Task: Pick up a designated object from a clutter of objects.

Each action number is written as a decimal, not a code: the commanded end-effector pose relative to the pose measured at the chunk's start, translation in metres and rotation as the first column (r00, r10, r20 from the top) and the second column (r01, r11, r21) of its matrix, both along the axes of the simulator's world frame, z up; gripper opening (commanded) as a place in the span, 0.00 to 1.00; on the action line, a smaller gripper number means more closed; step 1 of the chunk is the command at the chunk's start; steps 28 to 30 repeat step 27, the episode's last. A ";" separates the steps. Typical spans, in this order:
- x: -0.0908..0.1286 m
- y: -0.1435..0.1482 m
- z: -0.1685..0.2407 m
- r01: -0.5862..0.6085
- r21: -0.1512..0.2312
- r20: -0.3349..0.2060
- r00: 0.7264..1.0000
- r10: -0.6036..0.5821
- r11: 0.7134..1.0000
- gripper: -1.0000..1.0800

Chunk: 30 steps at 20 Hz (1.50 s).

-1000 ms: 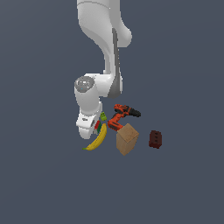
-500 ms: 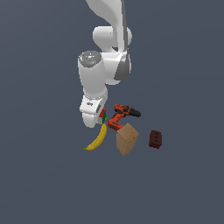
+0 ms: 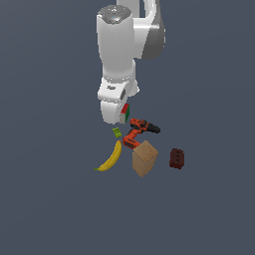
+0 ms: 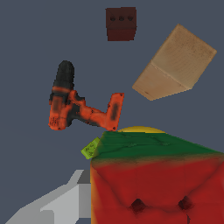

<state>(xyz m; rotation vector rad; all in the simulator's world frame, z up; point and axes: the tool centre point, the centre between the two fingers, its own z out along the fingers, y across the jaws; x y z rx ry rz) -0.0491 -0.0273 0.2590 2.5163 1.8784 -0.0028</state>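
My gripper (image 3: 121,113) is shut on the puzzle cube (image 3: 125,112), whose red, green and white faces show under the white hand. It holds the cube in the air above the clutter. In the wrist view the cube (image 4: 153,179) fills the near part with a red and a green face, and one grey finger (image 4: 65,203) lies against its side. Below lie the yellow banana (image 3: 111,157), the tiny green brick (image 3: 117,132), the orange-black drill (image 3: 137,132), the tan box (image 3: 145,158) and the dark red block (image 3: 177,158).
In the wrist view the drill (image 4: 78,109), the box (image 4: 175,63), the dark red block (image 4: 121,24), the green brick (image 4: 90,148) and a sliver of banana (image 4: 140,129) lie beneath the cube. The ground around the clutter is plain grey-blue.
The arm has risen from beside the banana, and the gripper has carried the cube up off the ground. The other objects have not moved.
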 end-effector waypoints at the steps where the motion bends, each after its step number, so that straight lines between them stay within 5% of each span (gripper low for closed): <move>1: -0.004 0.009 0.026 0.000 0.000 0.001 1.000 0.000 1.000 0.00; 15: -0.015 0.050 0.136 0.000 0.001 0.001 1.000 0.000 1.000 0.00; 30: -0.015 0.058 0.156 0.000 0.002 0.001 1.000 0.000 1.000 0.00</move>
